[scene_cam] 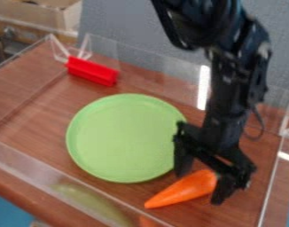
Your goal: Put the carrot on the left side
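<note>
An orange toy carrot (179, 191) lies on the wooden table near the front right, just off the rim of the green plate (117, 137); its green top is hidden behind my gripper. My gripper (212, 179) points straight down and stands open over the carrot's thick end. One finger (185, 156) is on the plate side and the other on the right side. I cannot tell whether the fingers touch the carrot.
A red rectangular block (92, 70) lies at the back left. Clear plastic walls (275, 191) ring the table on all sides. Bare wood lies to the left of the plate.
</note>
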Robot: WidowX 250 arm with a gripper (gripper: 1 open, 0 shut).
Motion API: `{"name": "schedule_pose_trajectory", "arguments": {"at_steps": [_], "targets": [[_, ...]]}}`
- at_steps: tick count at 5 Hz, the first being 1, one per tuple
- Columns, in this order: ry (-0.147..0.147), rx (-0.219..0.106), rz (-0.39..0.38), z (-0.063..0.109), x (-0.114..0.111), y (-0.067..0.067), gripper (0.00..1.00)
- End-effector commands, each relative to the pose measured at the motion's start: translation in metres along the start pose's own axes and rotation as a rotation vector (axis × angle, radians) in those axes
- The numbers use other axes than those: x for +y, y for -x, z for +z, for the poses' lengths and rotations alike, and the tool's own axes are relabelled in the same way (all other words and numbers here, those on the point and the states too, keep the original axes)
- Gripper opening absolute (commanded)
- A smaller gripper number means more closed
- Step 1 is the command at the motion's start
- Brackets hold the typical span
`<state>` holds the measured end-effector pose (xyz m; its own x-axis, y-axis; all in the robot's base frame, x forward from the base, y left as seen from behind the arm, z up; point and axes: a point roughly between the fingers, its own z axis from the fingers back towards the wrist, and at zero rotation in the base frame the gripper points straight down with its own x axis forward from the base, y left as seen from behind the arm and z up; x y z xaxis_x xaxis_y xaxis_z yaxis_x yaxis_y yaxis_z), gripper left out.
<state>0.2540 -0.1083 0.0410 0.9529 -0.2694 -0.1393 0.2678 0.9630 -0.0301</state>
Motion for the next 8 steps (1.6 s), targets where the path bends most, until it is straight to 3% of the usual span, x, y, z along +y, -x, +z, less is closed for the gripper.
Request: {"name": "schedule_pose_trajectory", "arguments": {"at_steps": [1, 2, 3, 5, 7, 8], "targets": [[0.009, -0.045, 0.031, -0.002, -0.004, -0.020, 1.00], [0.013, -0.046, 0.108, -0.003, -0.003, -0.024, 0.00], [0.017, -0.066, 0.181, 0.001, 0.001, -0.029, 0.00], [-0.007, -0.107, 0.089, 0.003, 0.008, -0.019, 0.00], [0.006, -0.170, 0.150, 0.022, 0.011, -0.007, 0.00], [0.006, -0.180, 0.152, 0.020, 0.005, -0.005, 0.00]]}}
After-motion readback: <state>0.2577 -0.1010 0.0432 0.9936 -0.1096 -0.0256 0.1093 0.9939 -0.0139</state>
